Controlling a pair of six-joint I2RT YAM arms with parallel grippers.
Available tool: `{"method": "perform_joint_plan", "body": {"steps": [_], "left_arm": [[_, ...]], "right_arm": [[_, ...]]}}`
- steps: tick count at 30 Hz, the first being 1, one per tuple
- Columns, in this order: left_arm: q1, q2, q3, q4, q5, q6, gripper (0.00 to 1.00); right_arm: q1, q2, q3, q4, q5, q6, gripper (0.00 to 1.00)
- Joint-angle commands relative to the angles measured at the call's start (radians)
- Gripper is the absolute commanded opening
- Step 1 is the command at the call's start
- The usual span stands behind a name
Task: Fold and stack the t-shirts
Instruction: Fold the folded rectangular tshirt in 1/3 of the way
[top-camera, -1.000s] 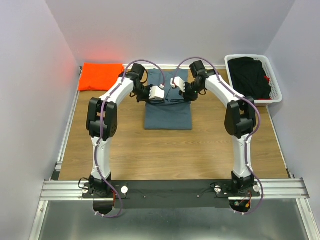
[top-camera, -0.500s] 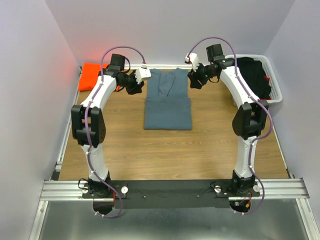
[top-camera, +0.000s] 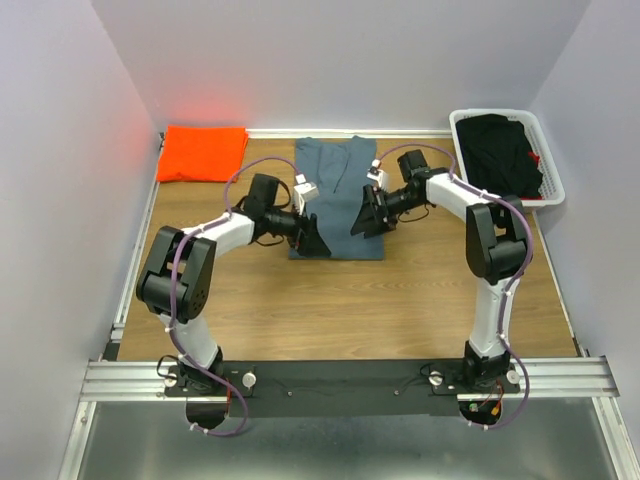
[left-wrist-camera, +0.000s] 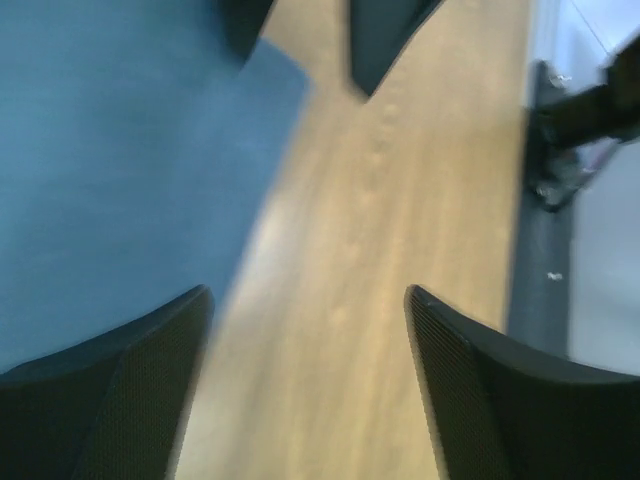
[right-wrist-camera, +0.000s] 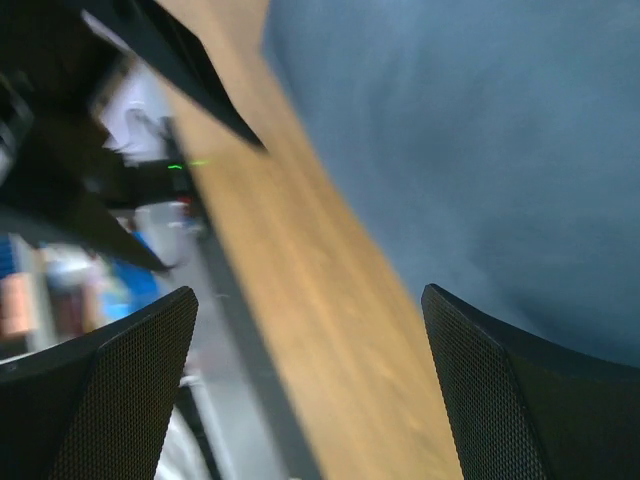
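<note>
**Left end effector (top-camera: 311, 239) and right end effector (top-camera: 362, 219) spread wide, both empty, at the blue-grey t-shirt (top-camera: 337, 195)**

In the left wrist view, the left end effector (left-wrist-camera: 308, 295) has its two dark fingers (left-wrist-camera: 110, 400) standing far apart. Only bare wood and the cloth's edge show between them, and nothing is gripped. The right wrist view shows the same for the right end effector (right-wrist-camera: 308, 292). Its meshed fingers (right-wrist-camera: 530, 400) are parted wide, with wood on one side of the gap and blue-grey t-shirt (right-wrist-camera: 450, 150) on the other. That view is blurred, but the tips are clear above the cloth.

From the top camera, the left end effector sits at the near left corner of the blue-grey t-shirt, and its arm reaches in low from the left. The right end effector sits over the shirt's right side, a little farther back, and its arm bends in from the right. The two end effectors are near each other but apart.

The blue-grey t-shirt lies flat on the desk (top-camera: 260, 300) as a long strip. It runs from the far edge toward the middle, roughly centred between the arms. The orange t-shirt (top-camera: 203, 152) lies folded in the far left corner of the desk, well apart from the blue-grey one and from both end effectors.

A white basket (top-camera: 458, 128) stands at the far right corner and holds dark cloth (top-camera: 500, 150).
</note>
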Motion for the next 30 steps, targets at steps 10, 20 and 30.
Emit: {"method": "perform_joint_plan", "body": {"steps": [10,20,30], "left_arm": [[-0.053,0.115,-0.099,0.338,0.042,-0.375,0.98],[0.030,0.206,-0.183,0.246,-0.004,-0.312,0.98],[-0.013,-0.093,-0.249,0.086,0.088,-0.129,0.98]], "right_arm": [[0.060,0.040,-0.178,0.284,-0.120,0.357,1.00],[0.009,0.068,-0.301,0.281,-0.032,0.306,1.00],[0.014,-0.154,-0.289,0.217,-0.100,0.230,1.00]]}}
